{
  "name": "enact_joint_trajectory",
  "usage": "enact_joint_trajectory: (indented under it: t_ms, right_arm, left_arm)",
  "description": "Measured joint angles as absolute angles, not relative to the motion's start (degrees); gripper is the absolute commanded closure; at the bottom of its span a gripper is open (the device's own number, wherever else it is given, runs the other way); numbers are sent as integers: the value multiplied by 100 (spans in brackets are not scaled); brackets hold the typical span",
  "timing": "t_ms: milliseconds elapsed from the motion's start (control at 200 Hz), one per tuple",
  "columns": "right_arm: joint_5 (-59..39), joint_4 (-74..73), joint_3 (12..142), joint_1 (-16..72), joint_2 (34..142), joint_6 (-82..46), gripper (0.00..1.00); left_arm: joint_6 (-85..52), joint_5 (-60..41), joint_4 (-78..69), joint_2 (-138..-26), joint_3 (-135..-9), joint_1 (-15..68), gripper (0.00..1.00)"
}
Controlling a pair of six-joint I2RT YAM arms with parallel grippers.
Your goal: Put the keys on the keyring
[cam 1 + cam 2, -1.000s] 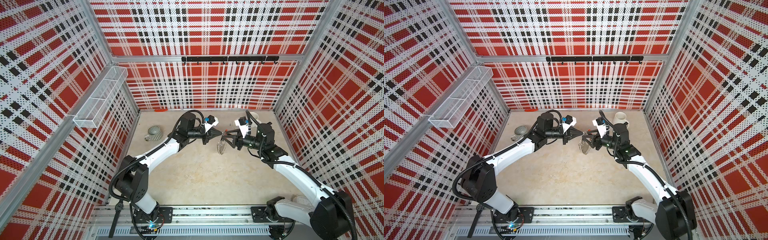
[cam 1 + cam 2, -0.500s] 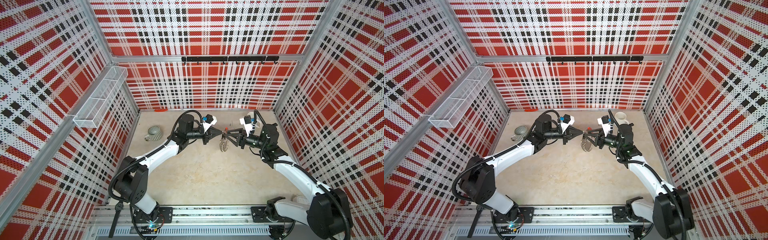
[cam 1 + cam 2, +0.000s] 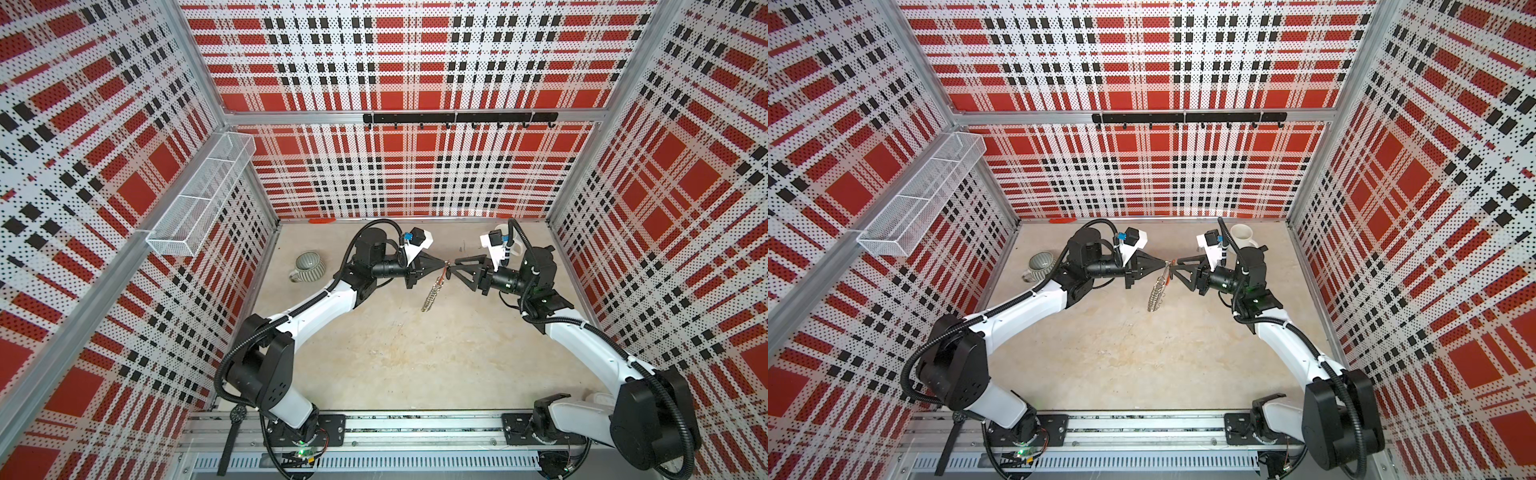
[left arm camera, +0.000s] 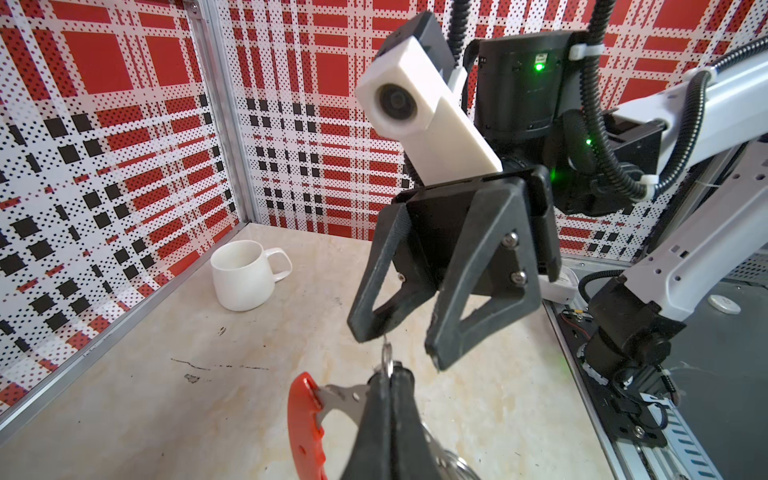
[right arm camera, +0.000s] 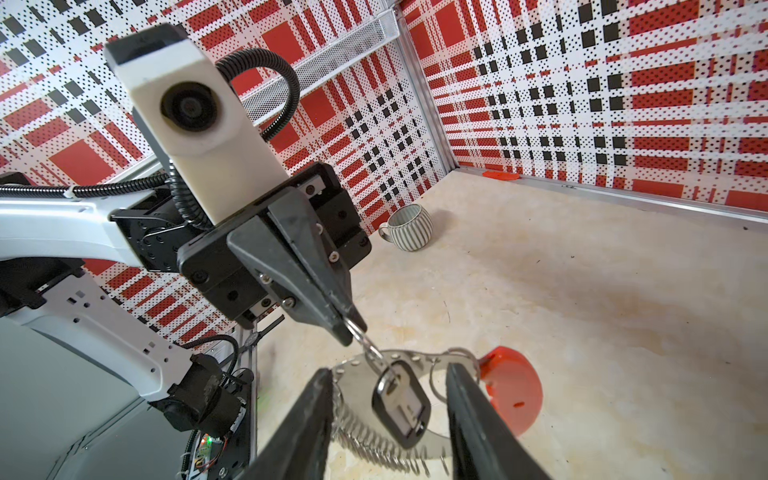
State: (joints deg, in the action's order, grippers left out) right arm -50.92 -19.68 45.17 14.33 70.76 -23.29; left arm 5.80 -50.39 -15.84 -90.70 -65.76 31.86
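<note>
The left tool (image 3: 444, 264) is clamped tight, its two tips pinching a small silver wire loop at the edge of the large thin grey metal hoop keyring with a red curved segment and a fringe of silver wire loops (image 3: 432, 291). In both top views the keyring (image 3: 1155, 295) hangs down from those tips over the middle back of the beige stone-look surface (image 3: 395, 353). Whether its lower end touches the surface I cannot tell.

The right tool (image 3: 454, 268) faces the left tool head-on, tips almost meeting. Its jaws stand partly apart and grip nothing. In the right wrist view the tiny silver key with its small black oblong plastic tag (image 5: 401, 409) dangles in the gap between the right tool's fingers (image 5: 469, 415), touching neither. The key hangs from the loop in the left tool (image 5: 349, 328), in front of the hoop, with the red segment (image 5: 511, 390) just beyond.

In the left wrist view one finger (image 4: 365, 328) of the right tool (image 4: 401, 345) sits just above the pinched loop.

A grey-green ribbed ceramic mug (image 3: 308, 266) stands upright near the left wall, and a plain white ceramic mug (image 4: 241, 274) stands in the back right corner.
</note>
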Motion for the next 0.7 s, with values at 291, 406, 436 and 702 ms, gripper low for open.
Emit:
enact_joint_trajectory:
  t_ms: [291,406,436,702]
  right_arm:
    - [-5284,-2298,4517,1411,7192,-2523,53]
    - [-5376,-2480,4517,1411,7264,-2639,59]
    - [-5398,-2526,4517,1411,7279,-2670,60]
    - [-5570,-3013,4357,1411,7347,-3011,81]
  left_arm:
    - [489,-5085,-1590,-9070,-6576,3186,100]
    - [434,-5096,-1599,-9070,-6576,3186,100]
    - [427,-5100,-1603,-9070,-6576,3186,100]
    - [296,-5103,-1640,-9067,-6576,3186,100]
